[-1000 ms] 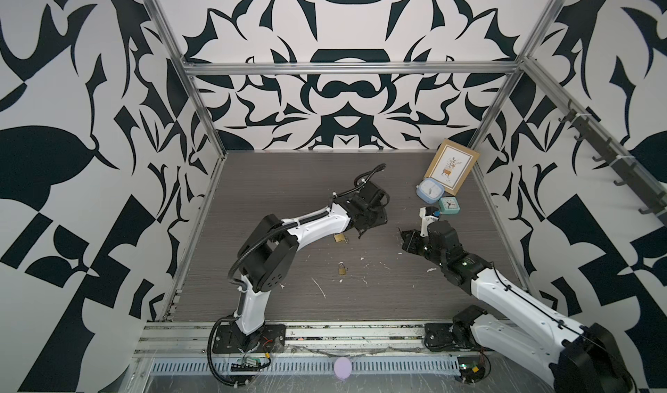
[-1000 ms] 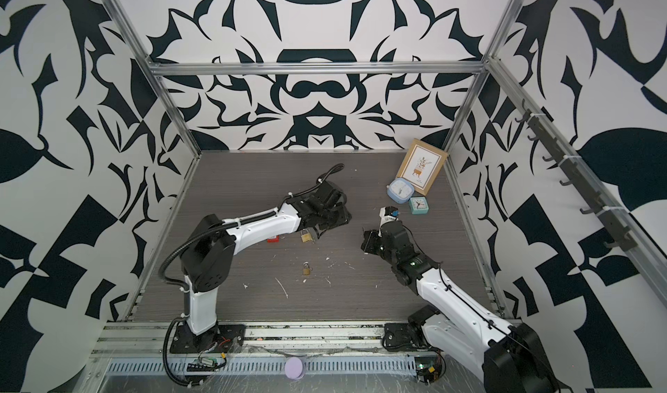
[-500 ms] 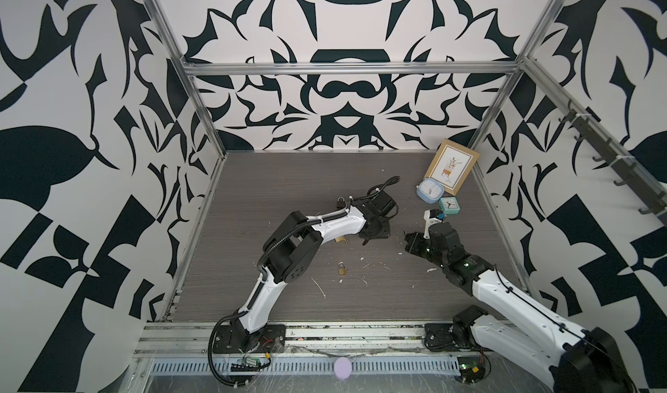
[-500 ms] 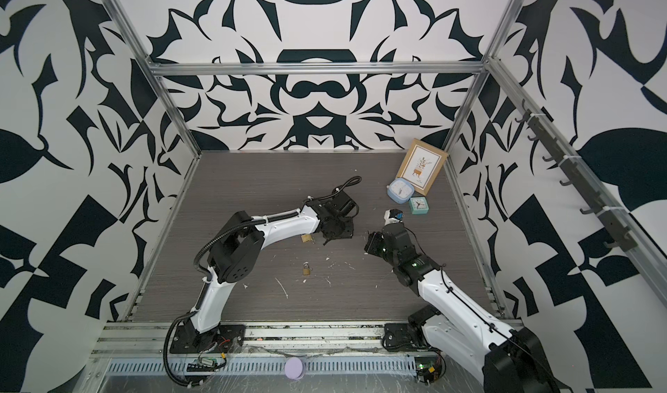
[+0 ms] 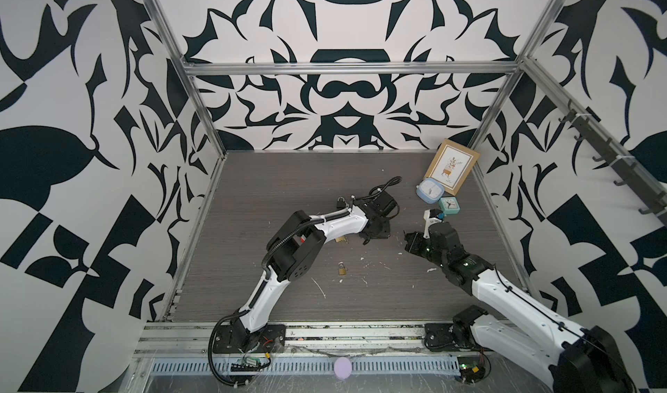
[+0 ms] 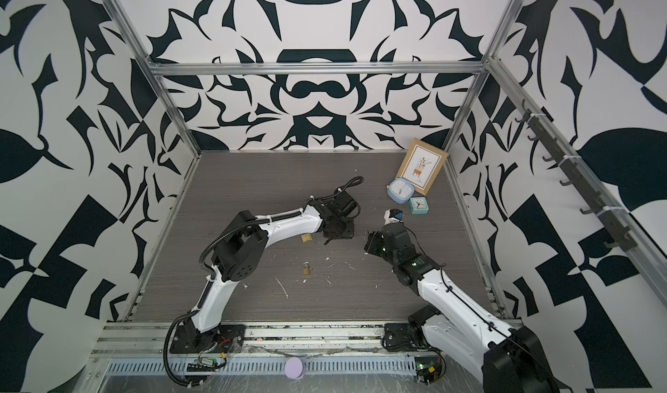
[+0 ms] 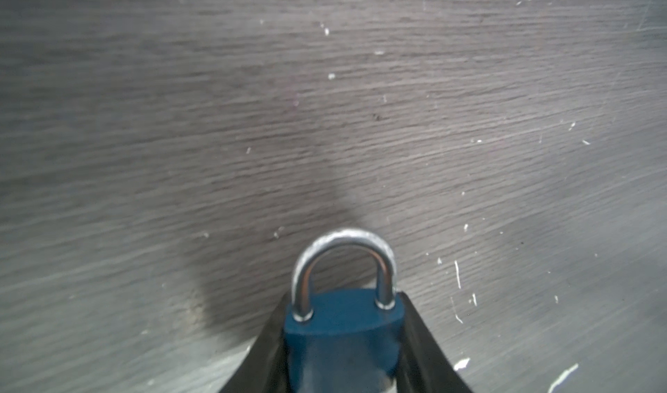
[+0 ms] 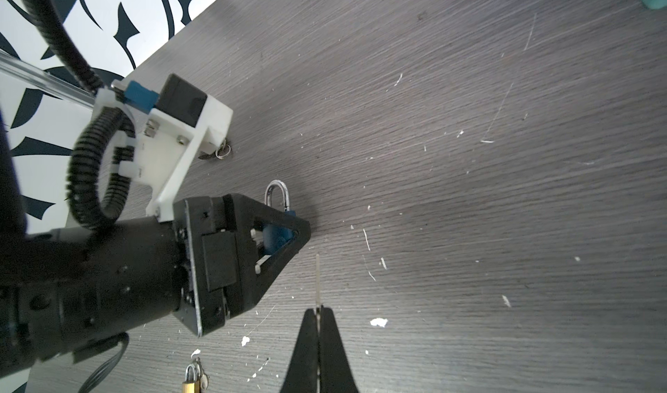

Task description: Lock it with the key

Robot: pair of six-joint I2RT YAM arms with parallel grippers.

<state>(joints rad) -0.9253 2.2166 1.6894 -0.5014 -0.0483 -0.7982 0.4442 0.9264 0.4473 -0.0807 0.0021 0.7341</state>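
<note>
One blue padlock [image 7: 343, 333] — curved steel shackle [image 7: 343, 236], thin flat key [image 8: 317, 279]

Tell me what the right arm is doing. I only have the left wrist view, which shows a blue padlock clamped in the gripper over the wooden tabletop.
Observer: The right gripper is shut on a key, with the thin blade sticking out ahead of it.
Operator: Is the key in the lock yet?
Observer: No. In the right wrist view the blade's tip stands beside the left gripper, not in the blue padlock it holds.
Operator: Any other locks around?
Observer: Yes. Both top views show a brass padlock lying loose on the table, nearer the arms' bases than either gripper.
</note>
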